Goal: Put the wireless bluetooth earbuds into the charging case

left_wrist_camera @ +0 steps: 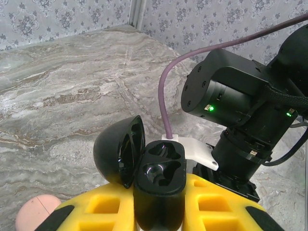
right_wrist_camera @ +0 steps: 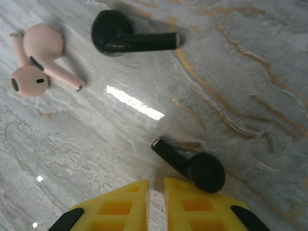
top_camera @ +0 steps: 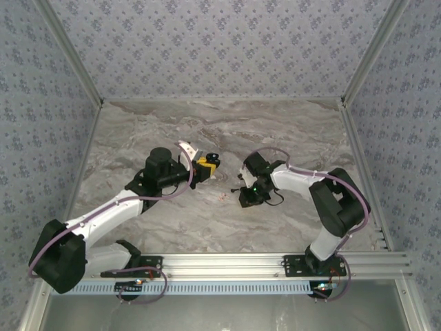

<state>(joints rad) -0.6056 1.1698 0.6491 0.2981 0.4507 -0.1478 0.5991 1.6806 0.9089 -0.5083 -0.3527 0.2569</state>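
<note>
Top external view showed the left arm [top_camera: 124,203] reaching across the marbled worktop [top_camera: 207,124], its left fingers [top_camera: 204,165] raised near the middle with something dark at their tip. The right arm [top_camera: 296,181] was bent inward, its wrist low over the worktop close by. Detail was too small there to make out any earbuds.

Left wrist view gave what the overhead could not. The yellow left fingers [left_wrist_camera: 216,207] were clamped on a black charging case [left_wrist_camera: 161,168], held upright with its lid [left_wrist_camera: 120,151] swung open to the left. Both shaped sockets inside were empty. A pink rounded object [left_wrist_camera: 36,211] sat at the lower left corner, cut by the frame edge, so I could not tell what it was.

Right wrist view showed the small things on the worktop. Two pink earbuds [right_wrist_camera: 41,62] lay touching each other at the upper left. The black earbuds lay apart from each other, one [right_wrist_camera: 130,38] near the top and the other [right_wrist_camera: 197,168] just beyond the right fingers [right_wrist_camera: 115,207]. Those fingers were drawn together with nothing between them.
</note>
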